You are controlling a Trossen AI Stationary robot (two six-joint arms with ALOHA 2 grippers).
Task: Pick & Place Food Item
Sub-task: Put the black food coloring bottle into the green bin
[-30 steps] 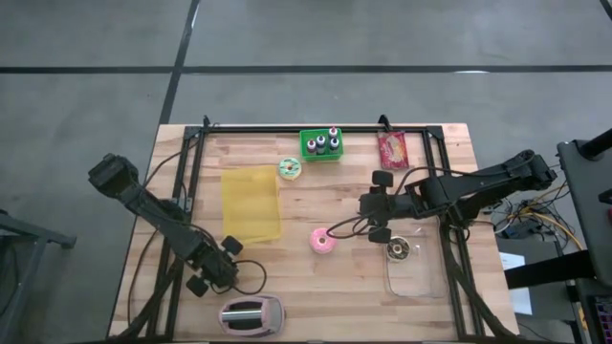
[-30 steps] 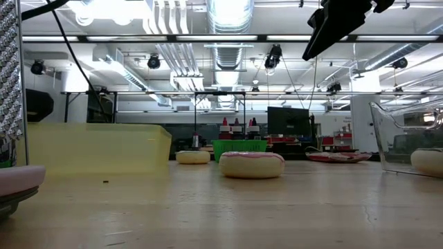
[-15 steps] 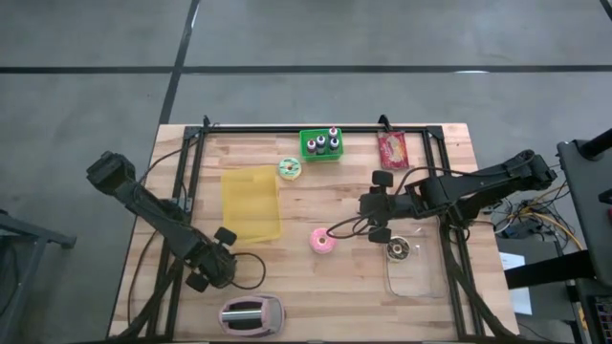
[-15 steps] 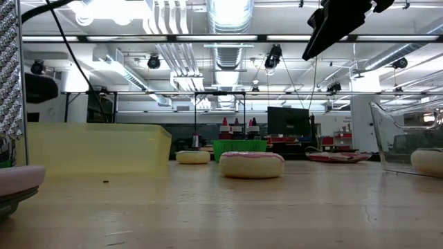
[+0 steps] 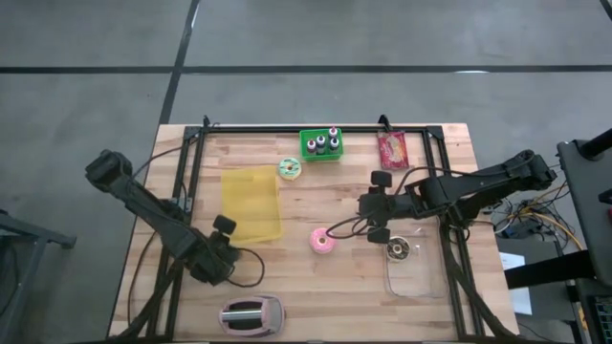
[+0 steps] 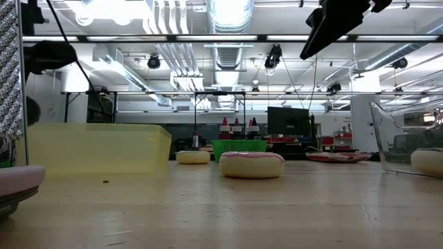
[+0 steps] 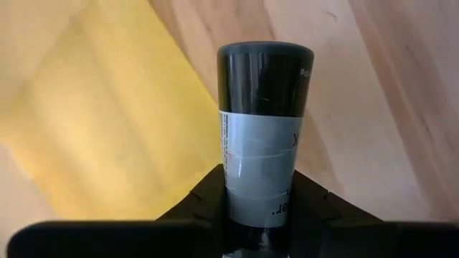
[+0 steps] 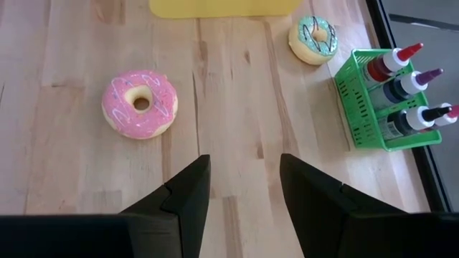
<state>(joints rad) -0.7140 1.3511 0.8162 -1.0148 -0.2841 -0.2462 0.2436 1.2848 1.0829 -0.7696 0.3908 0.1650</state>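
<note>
Your pink-frosted donut is lying flat on the wooden table near its middle, clear of both arms. In the right wrist view you are seeing it with its hole facing up and nothing touching it. A second donut, the green-iced one, is sitting farther back, just beside the green rack of sauce bottles, and a third, chocolate-topped donut is resting inside the clear container on the right part of the table.

Your right gripper is hovering above the table just to the right of the pink donut, between it and the clear container. Its two fingers are standing spread apart with bare wood showing in the gap, and they are holding nothing.

Your left gripper is sitting over the front-left part of the table, at the near corner of the yellow tray. In the left wrist view you are looking at a dark cylinder with a grey label standing up in the middle of the gripper with the yellow tray behind it, and the fingers are closed onto it.

A pink toaster is standing at the front edge of the table, and a red snack packet is lying at the back right.
</note>
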